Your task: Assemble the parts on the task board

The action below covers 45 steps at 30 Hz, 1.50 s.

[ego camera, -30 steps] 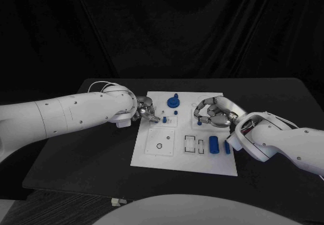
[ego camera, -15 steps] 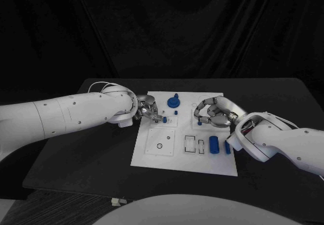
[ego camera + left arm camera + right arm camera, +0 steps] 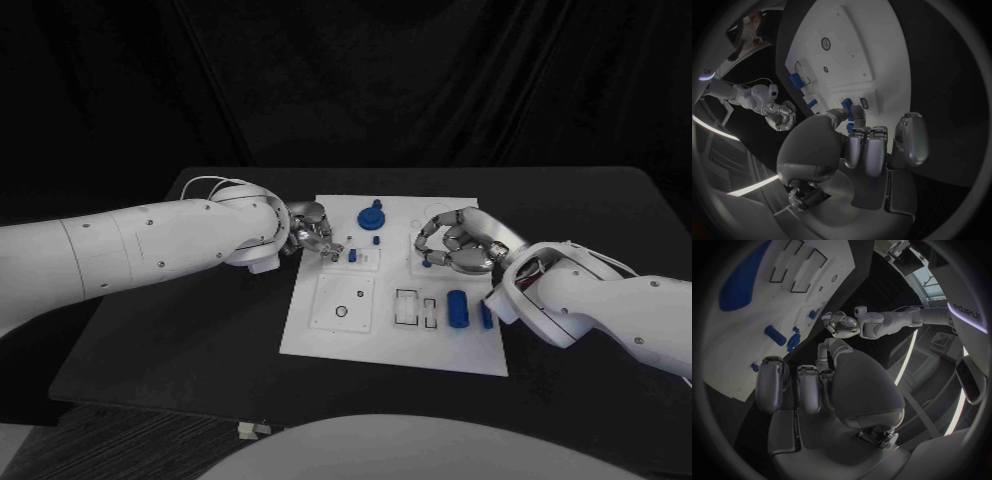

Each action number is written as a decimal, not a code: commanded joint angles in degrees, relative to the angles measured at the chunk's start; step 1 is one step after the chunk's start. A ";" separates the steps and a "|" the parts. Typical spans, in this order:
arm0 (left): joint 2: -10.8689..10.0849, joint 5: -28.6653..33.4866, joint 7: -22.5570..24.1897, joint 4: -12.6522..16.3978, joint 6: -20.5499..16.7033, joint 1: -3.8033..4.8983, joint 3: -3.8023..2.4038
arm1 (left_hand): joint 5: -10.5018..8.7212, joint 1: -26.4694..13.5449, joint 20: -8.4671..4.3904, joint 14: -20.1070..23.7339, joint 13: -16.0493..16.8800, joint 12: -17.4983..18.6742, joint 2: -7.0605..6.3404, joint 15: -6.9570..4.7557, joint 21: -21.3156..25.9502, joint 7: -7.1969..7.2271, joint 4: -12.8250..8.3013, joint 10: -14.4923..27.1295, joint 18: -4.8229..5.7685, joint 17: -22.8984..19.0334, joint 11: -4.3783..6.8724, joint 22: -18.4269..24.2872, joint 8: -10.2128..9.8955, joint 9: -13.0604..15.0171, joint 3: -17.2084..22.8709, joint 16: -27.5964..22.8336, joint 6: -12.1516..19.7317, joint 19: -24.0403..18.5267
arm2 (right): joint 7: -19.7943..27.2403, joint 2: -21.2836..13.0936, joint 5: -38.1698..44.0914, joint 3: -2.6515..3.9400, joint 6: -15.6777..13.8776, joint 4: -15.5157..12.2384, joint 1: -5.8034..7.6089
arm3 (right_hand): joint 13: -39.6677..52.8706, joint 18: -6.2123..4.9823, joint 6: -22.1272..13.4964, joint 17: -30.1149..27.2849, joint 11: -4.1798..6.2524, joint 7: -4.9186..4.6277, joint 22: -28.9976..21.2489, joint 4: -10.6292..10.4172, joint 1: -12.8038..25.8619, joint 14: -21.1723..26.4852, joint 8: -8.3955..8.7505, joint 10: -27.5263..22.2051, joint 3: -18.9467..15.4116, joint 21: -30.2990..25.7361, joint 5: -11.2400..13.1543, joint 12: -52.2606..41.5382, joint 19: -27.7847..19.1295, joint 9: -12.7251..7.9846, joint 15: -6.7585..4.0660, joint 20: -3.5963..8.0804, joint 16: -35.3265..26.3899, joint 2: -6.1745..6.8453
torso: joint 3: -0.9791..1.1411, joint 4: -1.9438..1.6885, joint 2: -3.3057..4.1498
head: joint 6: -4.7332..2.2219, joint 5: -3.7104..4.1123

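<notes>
We logged the white task board at table centre, long axis running 12 to 6. A blue cylinder part lay at 4 o'clock on it, pointing 12–6. Left hand was shut beside a small blue peg at 11. Right hand sat curled at 2; contents we could not tell.

The left hand is seen from behind, its fingers curled over the far left part of the white task board. A small blue part stands just beyond the fingertips, on the board. Further blue parts are seen along the board's far edge. The right hand is held beyond it, fingers curled in.
</notes>
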<state>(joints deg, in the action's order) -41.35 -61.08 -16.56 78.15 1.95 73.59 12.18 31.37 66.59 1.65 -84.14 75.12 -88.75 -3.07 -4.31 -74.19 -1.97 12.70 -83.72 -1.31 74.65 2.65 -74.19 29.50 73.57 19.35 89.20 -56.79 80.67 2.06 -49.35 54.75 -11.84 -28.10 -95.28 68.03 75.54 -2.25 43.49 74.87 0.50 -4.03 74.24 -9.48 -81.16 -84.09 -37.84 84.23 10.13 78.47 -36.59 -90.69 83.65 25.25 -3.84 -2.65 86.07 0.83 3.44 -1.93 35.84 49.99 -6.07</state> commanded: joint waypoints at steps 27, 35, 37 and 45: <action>1.61 -0.06 -5.24 -0.86 -0.34 -0.53 -0.01 | 1.07 0.57 -0.02 -5.86 13.95 -0.09 0.77 -0.55 0.50 1.24 -0.31 -5.28 -2.58 15.35 0.04 -10.64 -0.96 2.42 5.57 0.80 0.42 -0.51 | -0.57 -0.12 0.06 0.04 -0.36 -0.22 -0.18 | 14.46 -0.75 -0.20 4.99 -0.14 -0.05 11.78 0.19 1.59 -3.93 -1.73 5.77 3.01 -0.60 -1.85 0.69 0.38 -0.44 -0.19 0.33 -0.50 -0.01 | 0.00 0.00 0.00 | 0.01 -0.05; 1.91 -0.06 -4.80 -1.17 -0.20 -0.59 -0.01 | 1.03 0.56 -0.02 -5.86 13.91 -0.04 0.82 -0.55 0.55 1.25 -0.31 -5.24 -2.59 15.35 0.05 -10.63 -0.96 2.42 5.61 0.80 0.43 -0.55 | -0.54 -0.12 0.06 0.04 -0.31 -0.17 -0.18 | 14.46 -0.75 -0.22 4.95 -0.14 -0.05 11.78 0.26 1.64 -3.93 -1.78 5.77 3.10 -0.60 -1.90 0.69 0.38 -0.49 -0.19 0.32 -0.52 0.01 | -0.01 0.00 -0.01 | 0.01 0.02; 1.98 -0.06 -4.68 -1.22 -0.15 -0.61 -0.01 | 1.03 0.56 -0.02 -5.86 13.91 -0.04 0.82 -0.55 0.55 1.25 -0.31 -5.24 -2.59 15.35 0.05 -10.63 -0.96 2.42 5.61 0.80 0.43 -0.55 | -0.54 -0.12 0.06 0.04 -0.29 -0.16 -0.18 | 14.46 -0.75 -0.22 4.95 -0.14 -0.05 11.78 0.26 1.64 -3.93 -1.78 5.77 3.10 -0.60 -1.90 0.69 0.38 -0.49 -0.19 0.32 -0.52 0.01 | -0.01 -0.01 -0.01 | 0.01 0.10; 2.19 -0.06 -4.43 -1.36 0.21 -0.69 -0.01 | 1.00 0.57 -0.02 -5.86 13.88 0.00 0.87 -0.55 0.60 1.27 -0.32 -5.21 -2.60 15.35 0.06 -10.61 -0.97 2.42 5.67 0.80 0.44 -0.57 | -0.55 -0.11 0.06 0.04 -0.22 -0.13 -0.18 | 14.46 -0.75 -0.22 4.95 -0.14 -0.05 11.78 0.26 1.64 -3.93 -1.78 5.77 3.10 -0.60 -1.90 0.69 0.38 -0.49 -0.19 0.32 -0.52 0.01 | -0.01 0.00 -0.01 | 0.01 0.03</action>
<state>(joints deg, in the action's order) -39.28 -61.11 -21.81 76.77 1.41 73.02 12.21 31.34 66.55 1.66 -84.14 75.12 -88.73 -3.04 -4.31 -74.19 -1.97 13.19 -83.72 -1.31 74.65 2.65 -74.19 29.49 73.57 20.42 89.20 -56.79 80.66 2.08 -49.42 54.75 -11.84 -28.14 -95.33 67.98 75.54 -2.25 43.49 74.87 0.50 -4.03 74.25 -9.48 -81.16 -84.09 -37.84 84.23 10.13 78.47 -36.59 -90.69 83.65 25.23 -3.84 -2.65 86.07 0.83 3.43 -1.92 35.83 49.99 -6.04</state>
